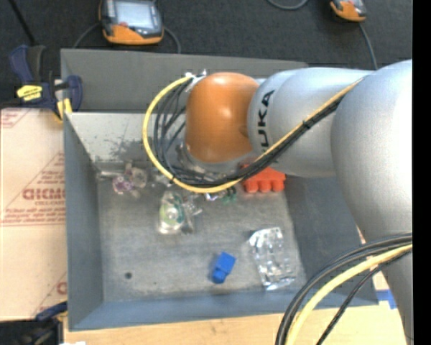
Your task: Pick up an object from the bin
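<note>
Gripper (185,205), below orange wrist cover (215,117), poised over clear greenish plastic piece (171,215) on grey bin (82,214) floor, left of centre; opening impossible to tell; blue block (222,267), crumpled clear wrapper (273,257), orange-red brick (263,182) apart.

A small clear, green-tinted object (171,215) lies near the middle of the bin (82,228) floor, somewhat toward the left wall. A pale purplish clear piece (127,182) lies toward the back-left corner. An orange-red block (264,182) sits near the back wall, partly covered from above. A small blue block (222,267) lies near the front edge, with a crinkled clear plastic packet (274,257) just to its right.
</note>
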You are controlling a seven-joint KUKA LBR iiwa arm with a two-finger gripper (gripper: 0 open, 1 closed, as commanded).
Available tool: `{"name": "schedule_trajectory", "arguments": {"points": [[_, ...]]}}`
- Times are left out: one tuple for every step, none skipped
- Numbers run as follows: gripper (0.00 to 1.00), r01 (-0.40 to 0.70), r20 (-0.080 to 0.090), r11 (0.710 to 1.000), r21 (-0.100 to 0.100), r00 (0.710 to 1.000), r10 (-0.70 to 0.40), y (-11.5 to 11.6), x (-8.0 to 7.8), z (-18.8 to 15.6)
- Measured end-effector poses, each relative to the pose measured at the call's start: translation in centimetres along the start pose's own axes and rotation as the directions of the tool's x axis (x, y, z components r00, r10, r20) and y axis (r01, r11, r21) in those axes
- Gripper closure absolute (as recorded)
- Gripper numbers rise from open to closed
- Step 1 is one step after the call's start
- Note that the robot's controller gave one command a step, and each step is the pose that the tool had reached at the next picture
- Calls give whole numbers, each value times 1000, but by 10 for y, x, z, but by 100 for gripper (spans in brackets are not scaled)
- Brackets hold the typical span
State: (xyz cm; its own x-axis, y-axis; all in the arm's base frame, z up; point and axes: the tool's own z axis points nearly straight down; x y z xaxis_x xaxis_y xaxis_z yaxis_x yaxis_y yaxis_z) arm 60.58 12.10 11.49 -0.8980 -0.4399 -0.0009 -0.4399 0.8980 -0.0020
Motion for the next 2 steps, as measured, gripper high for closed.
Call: {"name": "schedule_trajectory", "arguments": {"points": [[0,201,-2,980,-1,980,-201,-11,-11,45],[0,195,2,981,-2,981,-195,-11,-12,44]]}}
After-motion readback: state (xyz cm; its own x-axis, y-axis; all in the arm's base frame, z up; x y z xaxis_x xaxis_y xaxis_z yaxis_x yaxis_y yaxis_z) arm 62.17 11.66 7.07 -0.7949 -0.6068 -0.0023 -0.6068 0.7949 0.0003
